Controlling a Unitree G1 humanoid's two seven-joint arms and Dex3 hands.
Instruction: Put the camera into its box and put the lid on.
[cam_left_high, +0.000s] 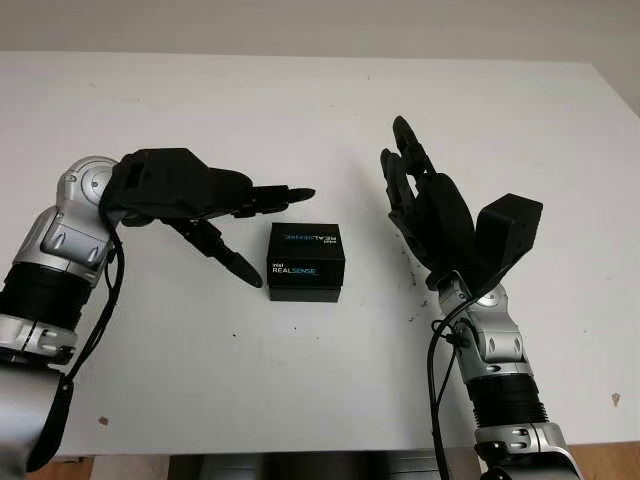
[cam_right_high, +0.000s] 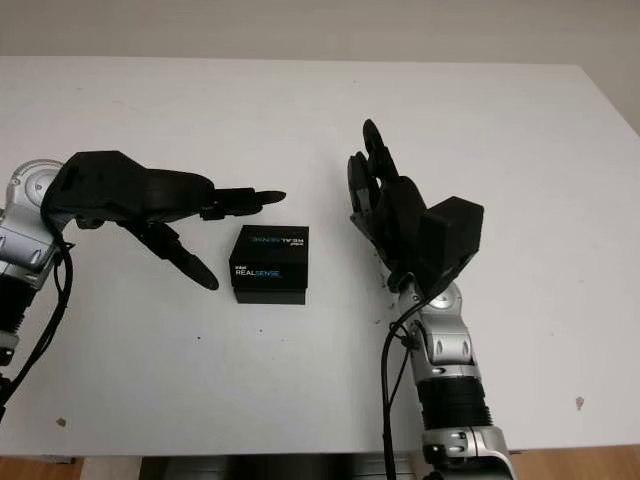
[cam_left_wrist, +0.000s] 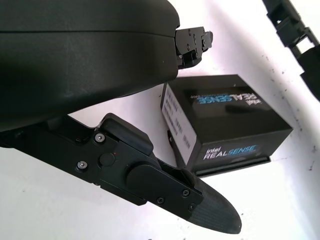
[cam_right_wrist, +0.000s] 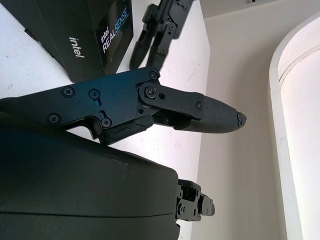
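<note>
Box: I see the black camera box (cam_left_high: 306, 261) sitting closed on the white desk (cam_left_high: 320, 100), its lid (cam_left_high: 306, 247) already seated on top. White and blue "REALSENSE" lettering shows on the lid and on the side wall facing me; the left wrist view also shows a white label strip on one end wall.

Box position: near the middle of the desk, between my two robot hands, touching neither.

Left robot hand: my left robot hand (cam_left_high: 225, 215) is just beside the box on its left, released and holding nothing. One finger (cam_left_high: 283, 194) reaches out level past the box's far left corner; a lower finger (cam_left_high: 240, 265) points down toward the desk near the box's left wall. In the left wrist view that lower fingertip (cam_left_wrist: 215, 217) sits close to the box's base without touching it.

Right robot hand: my right robot hand (cam_left_high: 425, 205) stands on the box's right, a little apart from it, palm turned toward the box and fingers pointing away from me toward the far edge. It is released and grasps nothing. In the right wrist view one of its fingers (cam_right_wrist: 210, 112) stretches out beyond the box.

Desk: a few small dark specks lie on the surface near the right arm.
</note>
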